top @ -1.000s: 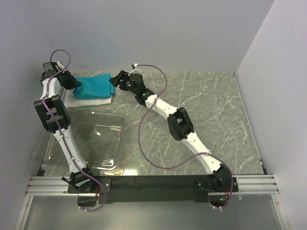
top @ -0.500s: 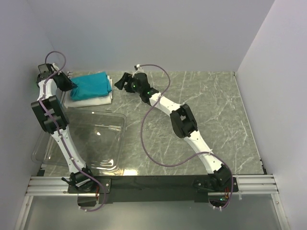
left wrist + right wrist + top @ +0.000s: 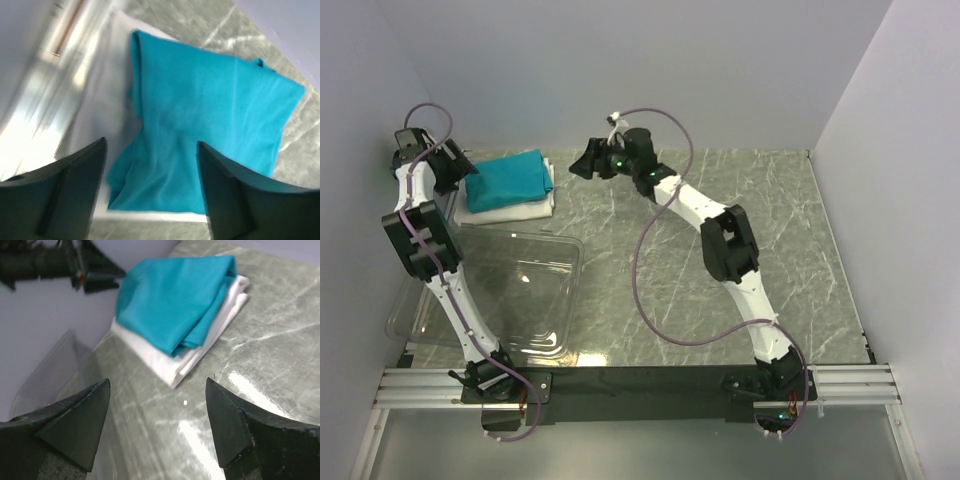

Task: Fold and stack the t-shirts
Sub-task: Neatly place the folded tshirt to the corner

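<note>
The teal t-shirt point(image 3: 510, 178) lies folded on top of the white folded t-shirt point(image 3: 512, 212) at the back left of the table. My left gripper point(image 3: 456, 170) hovers just left of the stack, open, with nothing between its fingers. In its wrist view the teal t-shirt point(image 3: 200, 115) fills the space beyond the left gripper point(image 3: 151, 144), and the white t-shirt point(image 3: 102, 107) shows beside and under it. My right gripper point(image 3: 588, 160) stands open a little to the right of the stack. From the right gripper point(image 3: 157, 385) I see the teal t-shirt point(image 3: 175, 300) resting on the white t-shirt point(image 3: 162, 365).
A clear plastic bin point(image 3: 500, 290) sits in front of the stack at the near left, with its rim point(image 3: 50, 370) close to the white shirt. Walls close in the table at the back, left and right. The left arm stands over the bin's left side.
My left gripper has opened, let go of the teal t-shirt and drawn back to the left. My right gripper has moved right and away from the stack, staying open.
</note>
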Robot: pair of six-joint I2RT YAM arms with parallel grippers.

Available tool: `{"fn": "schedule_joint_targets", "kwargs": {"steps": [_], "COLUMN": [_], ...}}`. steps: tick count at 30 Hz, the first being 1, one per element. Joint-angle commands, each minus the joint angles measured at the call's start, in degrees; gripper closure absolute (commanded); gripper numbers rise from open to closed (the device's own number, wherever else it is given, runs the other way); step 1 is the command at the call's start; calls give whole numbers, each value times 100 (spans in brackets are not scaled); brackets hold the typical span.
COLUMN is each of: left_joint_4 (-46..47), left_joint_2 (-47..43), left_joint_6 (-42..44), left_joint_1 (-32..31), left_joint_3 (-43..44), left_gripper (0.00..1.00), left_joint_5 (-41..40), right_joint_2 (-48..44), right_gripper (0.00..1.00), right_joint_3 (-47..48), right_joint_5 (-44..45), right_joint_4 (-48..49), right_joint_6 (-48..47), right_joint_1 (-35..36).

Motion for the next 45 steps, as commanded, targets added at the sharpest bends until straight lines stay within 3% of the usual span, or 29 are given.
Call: {"fn": "schedule_joint_targets", "kwargs": {"steps": [1, 3, 4, 5, 10, 13, 23, 30, 35, 39, 41, 42, 44, 45], "left_joint_4": [-161, -30, 41, 111, 68, 76, -108, 41, 612, 1209, 1472, 1596, 1903, 2148], "left_joint_2": [-910, -1182, -1261, -1349, -999, -648, -94, 4, -891, -2287, -3271, -3623, -4643, -4950], "left_joint_6": [164, 164, 129, 85, 50, -82, 137, -3, -346, -381, -372, -398, -521, -583], "left_joint_1": [-88, -106, -141, -159, -440, -493, -484, -484, -519, -581, -581, -555, -493, -415], "left_joint_3": [76, -213, -320, -417, -374, -312, -277, -128, -434, -1487, -2014, -2644, -3698, -4035], "left_gripper": [26, 56, 85, 90, 95, 99, 99, 89, 79, 57, 35, 19, 2, 1], "left_joint_5": [-896, -653, -529, -388, 228, 106, -730, -274, 272, 299, 27, -43, -123, -88], "right_joint_2": [-832, -1139, -1254, -1360, -2045, -2336, -3091, -3540, -3865, -4321, -4750, -4901, -5383, -5543], "right_gripper": [18, 23, 24, 25, 27, 29, 32, 32, 32, 30, 27, 25, 20, 16], "right_joint_3": [-305, -499, -726, -833, -1606, -1957, -3004, -3558, -3462, -3671, -3935, -4206, -4480, -4725], "right_joint_5": [-1317, -1599, -1678, -1731, -2082, -2284, -2610, -2681, -2620, -2110, -1873, -1803, -1522, -1416], "right_joint_4": [-83, -409, -505, -767, -1341, -1657, -2035, -2378, -3543, -4206, -4216, -4198, -4171, -4180], "right_joint_6": [-926, -1261, -1383, -1654, -2254, -2474, -2703, -3132, -4230, -4979, -5111, -5120, -5112, -5103], "right_joint_1": [-194, -273, -300, -317, -510, -686, -1266, -1451, -1600, -1837, -2101, -2206, -2470, -2558]}}
